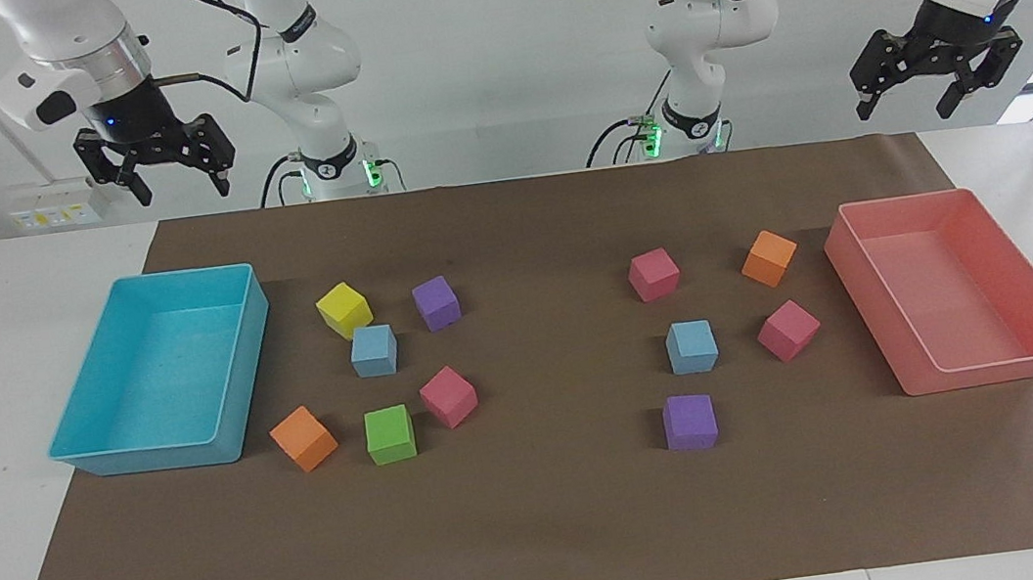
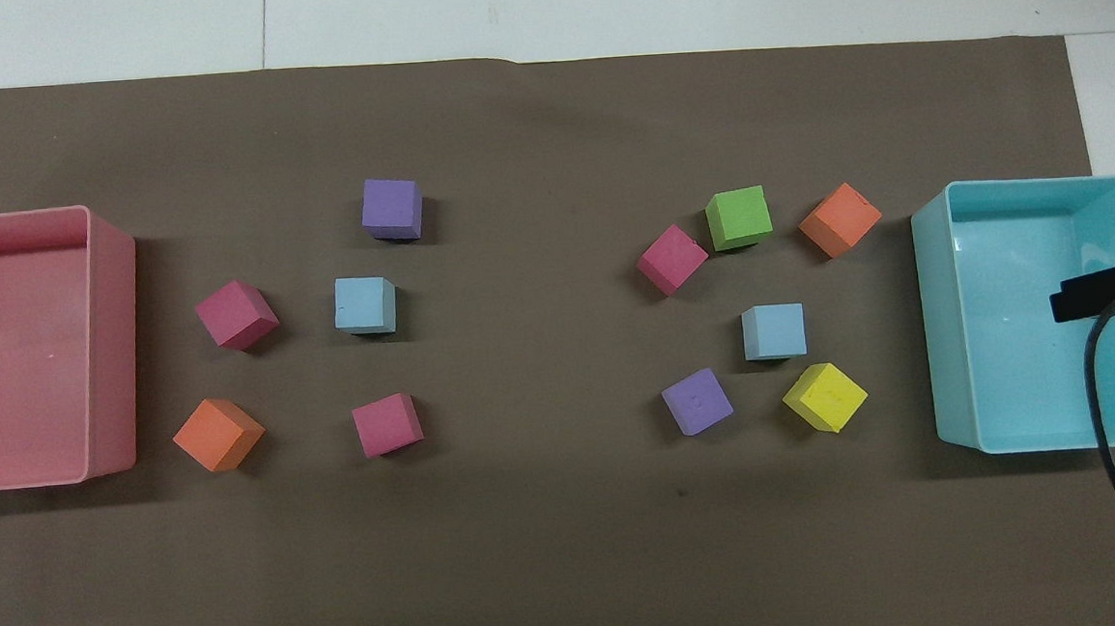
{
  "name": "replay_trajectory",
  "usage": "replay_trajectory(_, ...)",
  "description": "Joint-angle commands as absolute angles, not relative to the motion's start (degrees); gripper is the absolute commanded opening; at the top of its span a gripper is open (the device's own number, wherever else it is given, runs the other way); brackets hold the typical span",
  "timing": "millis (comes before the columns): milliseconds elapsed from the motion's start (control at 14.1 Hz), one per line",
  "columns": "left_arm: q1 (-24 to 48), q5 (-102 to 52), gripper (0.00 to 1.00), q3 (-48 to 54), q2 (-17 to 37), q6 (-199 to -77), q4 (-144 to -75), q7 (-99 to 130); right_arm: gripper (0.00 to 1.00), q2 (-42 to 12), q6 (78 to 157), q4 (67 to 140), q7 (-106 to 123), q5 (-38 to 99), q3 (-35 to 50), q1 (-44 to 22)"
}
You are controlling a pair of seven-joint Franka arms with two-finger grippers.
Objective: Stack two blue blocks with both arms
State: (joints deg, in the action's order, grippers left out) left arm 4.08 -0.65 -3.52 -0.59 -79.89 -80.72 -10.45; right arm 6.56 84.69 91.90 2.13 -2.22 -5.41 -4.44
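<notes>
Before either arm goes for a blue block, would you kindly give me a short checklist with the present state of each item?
1. Left gripper open, raised near the pink tray: ok.
2. Right gripper open, raised near the cyan tray: ok.
3. Blue block beside the yellow cube, top uncovered: ok.
4. Other blue block, standing apart from its neighbours: ok.
5. Room for fingers between the first block and the yellow cube: cannot tell.

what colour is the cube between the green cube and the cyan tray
Orange, best seen in the overhead view, beside the green cube and the cyan tray.
</notes>
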Motion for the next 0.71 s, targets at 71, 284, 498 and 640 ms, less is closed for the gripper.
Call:
replay_trajectory(71, 3.5, 0.0, 1.00, -3.1, -1.5, -79.5, -81.5, -10.5, 1.00, 7.7, 85.3, 93.3, 3.3, -2.7, -5.4, -4.5)
replay_trajectory(284, 3.6, 0.0, 1.00, -3.1, -1.5, -79.5, -81.5, -10.3, 1.00, 7.8, 85.2, 93.3, 3.4, -2.5, -5.4, -4.5)
replay_trajectory(498, 3.6, 0.0, 1.00, -3.1, -1.5, -79.5, -81.5, -10.5, 1.00, 7.8, 85.2, 93.4, 3.3, -0.5, -5.4, -4.5)
replay_trajectory(640, 3.6, 0.0, 1.00, -3.1, -1.5, -79.4, -81.5, -10.5, 1.00, 7.8, 85.2, 93.4, 3.3, -0.4, -5.4, -4.5)
